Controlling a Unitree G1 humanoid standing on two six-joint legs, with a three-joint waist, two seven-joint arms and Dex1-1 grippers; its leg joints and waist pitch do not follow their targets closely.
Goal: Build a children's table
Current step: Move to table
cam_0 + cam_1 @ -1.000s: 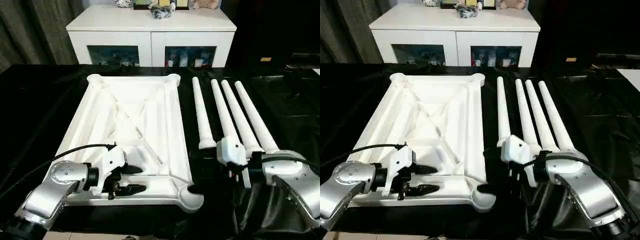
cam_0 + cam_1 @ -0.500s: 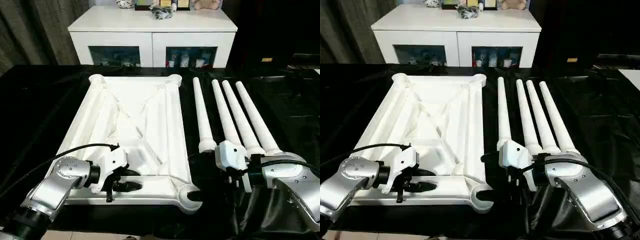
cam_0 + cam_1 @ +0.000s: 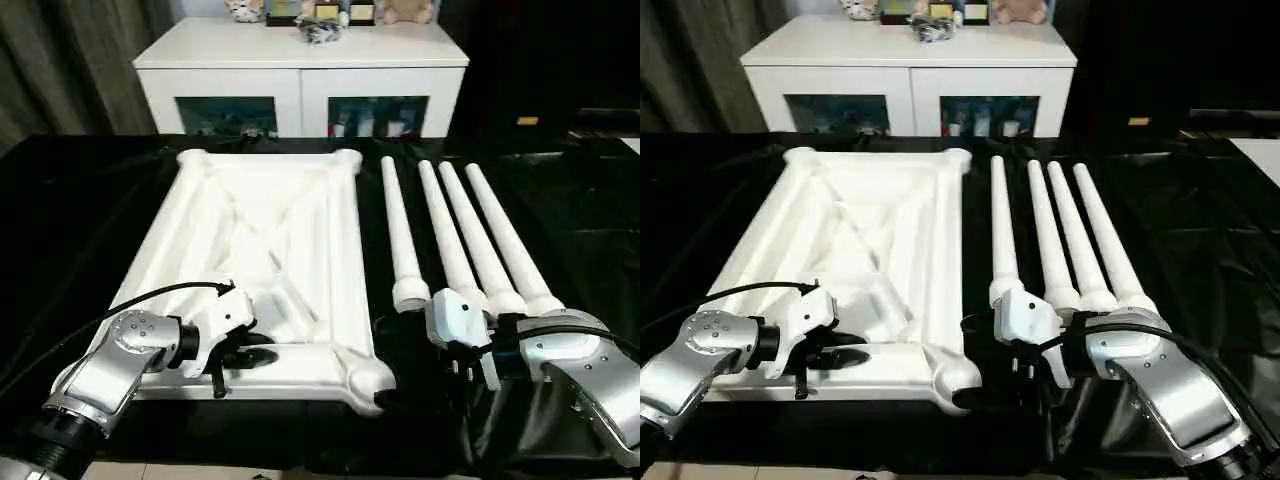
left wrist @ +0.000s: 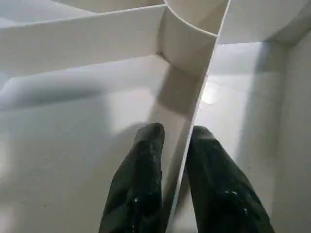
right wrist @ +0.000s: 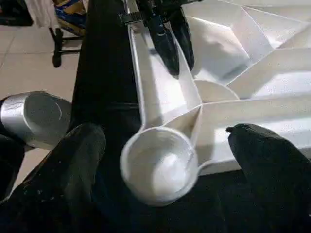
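Left wrist view: glossy black fingers (image 4: 141, 194) pinch tabletop's (image 4: 73, 126) thin rib.

The wide end of one of the four long white tapered tubular legs (image 3: 470, 245) lies partly hidden behind the right arm's white wrist housing (image 3: 459, 319). The right end effector (image 3: 975, 360) blends into the black desk covering (image 3: 90, 215), so its dark fingers are hard to make out from the head. Small objects (image 3: 322, 14) on top of the white cabinet with dark glass doors (image 3: 300, 75) are cut off by the upper edge. Things behind the glass are too dim to name.
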